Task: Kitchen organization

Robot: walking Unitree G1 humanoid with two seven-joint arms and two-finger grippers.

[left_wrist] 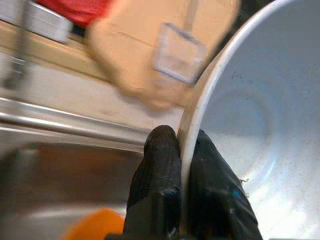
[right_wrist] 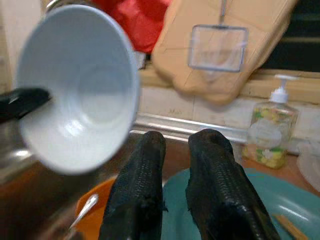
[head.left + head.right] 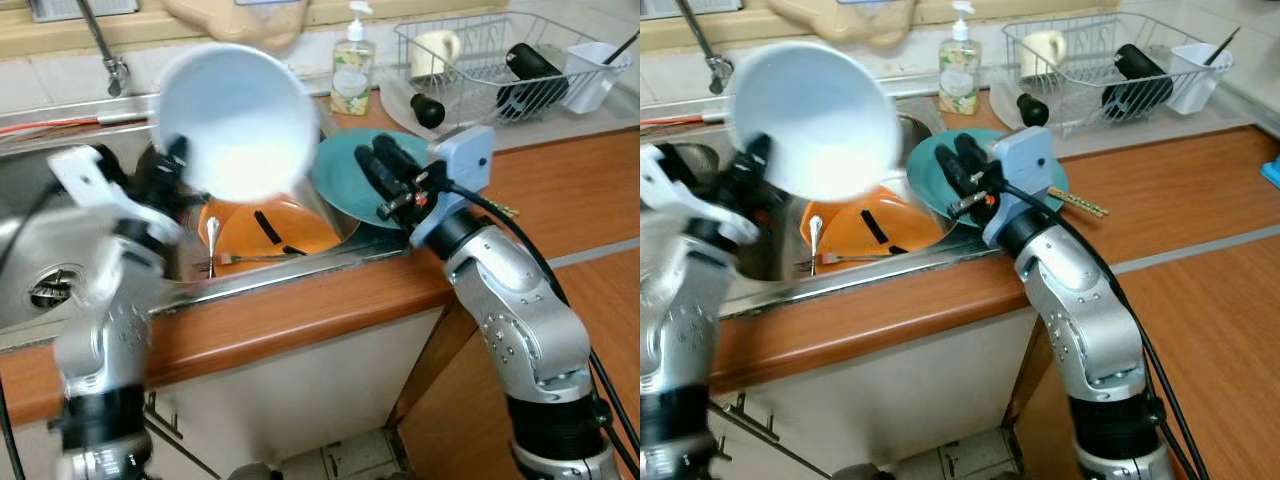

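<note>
My left gripper [image 3: 172, 155] is raised over the sink [image 3: 40, 190], shut on the rim of a white bowl [image 3: 240, 120] that tilts with its opening toward me. The left wrist view shows that rim pinched between the two black fingers [image 1: 160, 165]. An orange plate [image 3: 300, 230] lies in the sink below, with a spoon [image 3: 212, 240], a fork [image 3: 240, 260] and a black strip on it. My right gripper [image 3: 375, 160] hovers open over a teal plate [image 3: 340, 190] on the sink's right edge, holding nothing.
A soap bottle [image 3: 352, 65] stands behind the teal plate. A wire dish rack [image 3: 500, 60] with a mug, a black bottle and a white cup sits at the back right. Chopsticks [image 3: 1077, 203] lie on the teal plate. The faucet [image 3: 105, 50] rises at the back left. The wooden counter edge [image 3: 300, 310] runs in front.
</note>
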